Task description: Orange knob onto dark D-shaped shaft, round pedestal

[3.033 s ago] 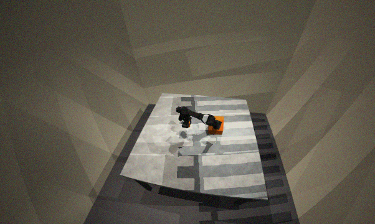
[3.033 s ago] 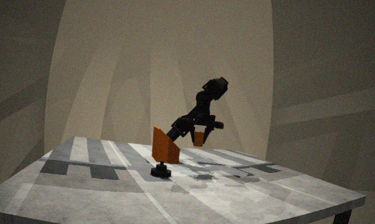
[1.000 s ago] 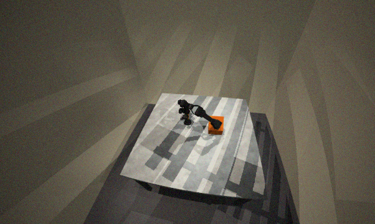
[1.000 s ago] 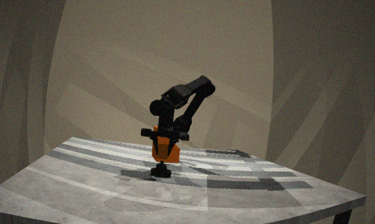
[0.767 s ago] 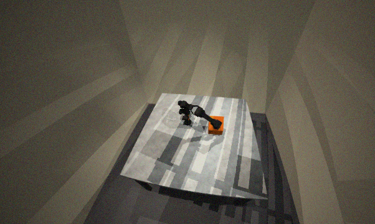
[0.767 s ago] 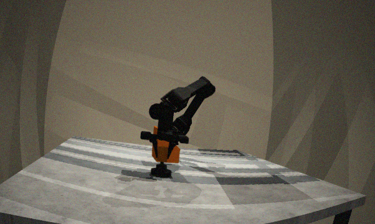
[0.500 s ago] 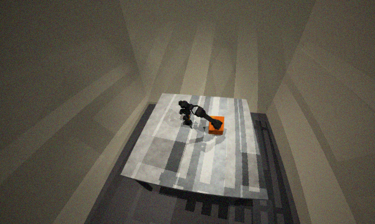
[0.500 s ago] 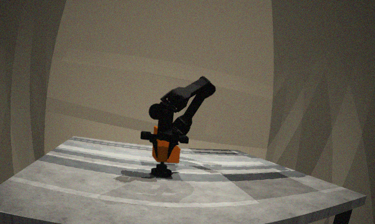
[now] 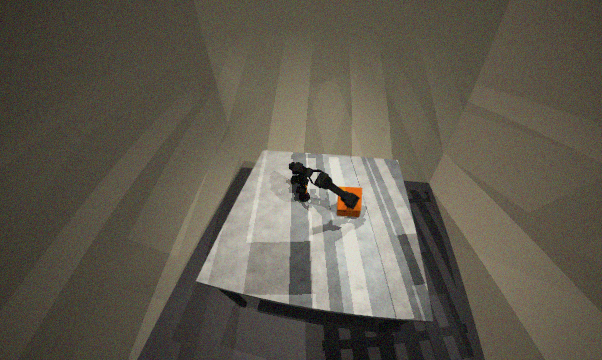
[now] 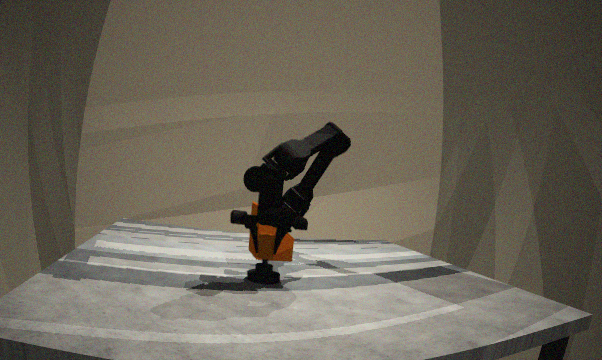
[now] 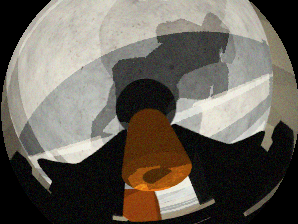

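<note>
The orange knob (image 10: 267, 245) (image 11: 156, 145) is upright between the fingers of my gripper (image 10: 266, 252) (image 11: 149, 131). The gripper is shut on it and points down. The round dark pedestal (image 10: 263, 275) (image 11: 145, 95) stands on the table below the knob. In the wrist view the knob's far end overlaps the pedestal's near part. In the exterior view a short dark piece of shaft (image 10: 265, 262) shows between knob and pedestal, so the knob is above the pedestal. Whether the shaft's tip is inside the hole is hidden, as is its flat side.
The arm's base stands on an orange block (image 9: 342, 206) (image 10: 287, 250), behind the gripper in the exterior view; part of the block (image 11: 141, 206) shows below the knob in the wrist view. The striped table (image 9: 271, 270) (image 10: 361, 310) carries shadows around the pedestal.
</note>
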Tool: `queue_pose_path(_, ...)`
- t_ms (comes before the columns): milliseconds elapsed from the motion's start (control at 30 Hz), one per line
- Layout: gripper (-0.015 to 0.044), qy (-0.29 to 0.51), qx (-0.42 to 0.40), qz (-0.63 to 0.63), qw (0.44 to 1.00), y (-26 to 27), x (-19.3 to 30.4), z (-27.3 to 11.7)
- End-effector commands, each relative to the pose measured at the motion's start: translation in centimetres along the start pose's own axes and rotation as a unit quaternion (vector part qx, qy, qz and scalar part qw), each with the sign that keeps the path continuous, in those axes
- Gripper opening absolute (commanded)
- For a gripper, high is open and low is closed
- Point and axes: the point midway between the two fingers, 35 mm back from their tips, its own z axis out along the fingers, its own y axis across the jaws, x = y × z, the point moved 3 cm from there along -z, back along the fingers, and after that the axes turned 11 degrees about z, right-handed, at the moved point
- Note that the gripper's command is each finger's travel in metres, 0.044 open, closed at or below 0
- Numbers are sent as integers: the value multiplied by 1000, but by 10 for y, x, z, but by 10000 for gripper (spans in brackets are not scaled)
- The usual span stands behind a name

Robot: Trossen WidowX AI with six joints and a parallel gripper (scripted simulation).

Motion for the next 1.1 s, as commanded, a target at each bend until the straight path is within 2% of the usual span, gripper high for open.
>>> queue_pose_path(0,0,-3,-1,-5,1000,1,-2,-3)
queue_pose_path(1067,0,-3,-1,-5,1000,1,0,-1)
